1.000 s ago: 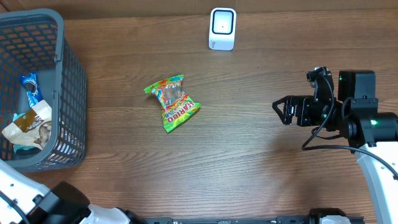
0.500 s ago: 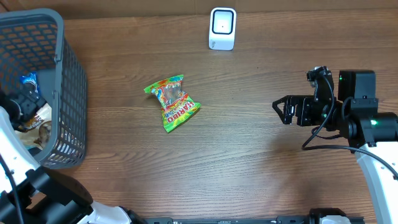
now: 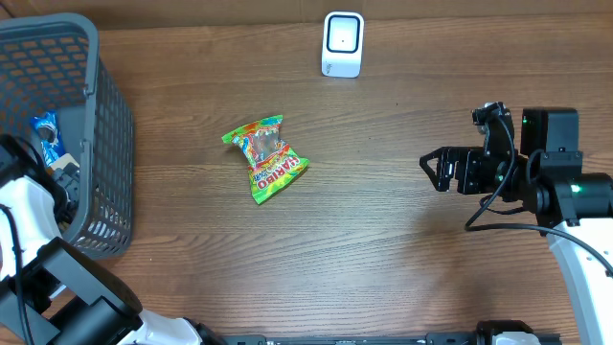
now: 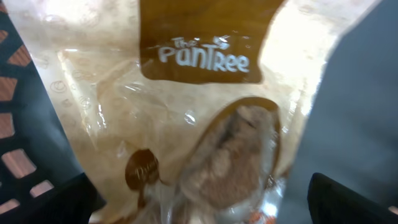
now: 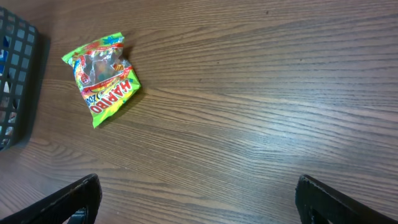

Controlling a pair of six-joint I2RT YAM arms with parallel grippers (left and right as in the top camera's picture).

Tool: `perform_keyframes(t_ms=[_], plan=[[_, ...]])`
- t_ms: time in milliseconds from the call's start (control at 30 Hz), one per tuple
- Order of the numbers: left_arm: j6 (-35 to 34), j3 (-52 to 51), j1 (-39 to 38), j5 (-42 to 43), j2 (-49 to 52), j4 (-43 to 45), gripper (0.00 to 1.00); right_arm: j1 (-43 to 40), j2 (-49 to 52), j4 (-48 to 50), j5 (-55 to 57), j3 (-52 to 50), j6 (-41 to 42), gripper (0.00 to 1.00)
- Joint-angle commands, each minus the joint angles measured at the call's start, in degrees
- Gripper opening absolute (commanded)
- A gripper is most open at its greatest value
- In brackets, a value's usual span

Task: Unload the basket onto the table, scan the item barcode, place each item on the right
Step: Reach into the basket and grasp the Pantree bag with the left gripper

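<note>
Stock as I see it from the console, overhead view as the dial:

1. Scanner: 12 o'clock edge of the table, upright, window facing the middle, so a barcode can be shown to it from either arm.
2. Basket: 9 o'clock. It holds a blue packet and a tan pouch, which is my likely item, lying printed face up; no barcode shows.
3. Left gripper: inside the basket, jaws spread wide, hanging close over the pouch and straddling it, I judge for a pick. Nothing held.
4. Bag of sweets: flat on the table, just off centre toward 10 o'clock, well apart from the scanner and both arms.
5. Right gripper: 3 o'clock, jaws wide, empty, pointing toward 9 o'clock. Parked clear, I think, to leave the scanner approach free.
</note>
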Motion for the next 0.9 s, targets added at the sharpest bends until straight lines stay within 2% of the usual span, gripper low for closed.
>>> perform_keyframes(t_ms=[0, 200, 267, 333, 433, 567, 733, 867], plan=[[0.3, -3.8, 0.2, -1.9, 0.0, 3.2, 1.00, 0.5, -0.1, 0.2, -0.5, 1.6, -0.1, 1.00], [0.3, -10.6, 0.2, -0.8, 0.1, 11.0, 0.99, 0.5, -0.1, 0.2, -0.5, 1.6, -0.1, 1.00], [0.2, -12.3, 0.2, 0.1, 0.1, 12.5, 0.95, 0.5, -0.1, 0.2, -0.5, 1.6, -0.1, 1.00], [0.2, -13.5, 0.2, 0.2, 0.1, 13.4, 0.86, 0.5, -0.1, 0.2, -0.5, 1.6, -0.1, 1.00], [0.2, -13.9, 0.2, 0.2, 0.1, 13.3, 0.65, 0.5, -0.1, 0.2, -0.5, 1.6, -0.1, 1.00], [0.0, -13.8, 0.2, 0.3, 0.1, 13.3, 0.04, 0.5, -0.1, 0.2, -0.5, 1.6, -0.1, 1.00], [-0.1, -10.8, 0.2, 1.8, -0.1, 11.0, 0.04, 0.5, -0.1, 0.2, -0.5, 1.6, -0.1, 1.00], [-0.6, -2.0, 0.2, 2.2, -0.4, 3.6, 0.04, 0.5, -0.1, 0.2, -0.5, 1.6, 0.0, 1.00]])
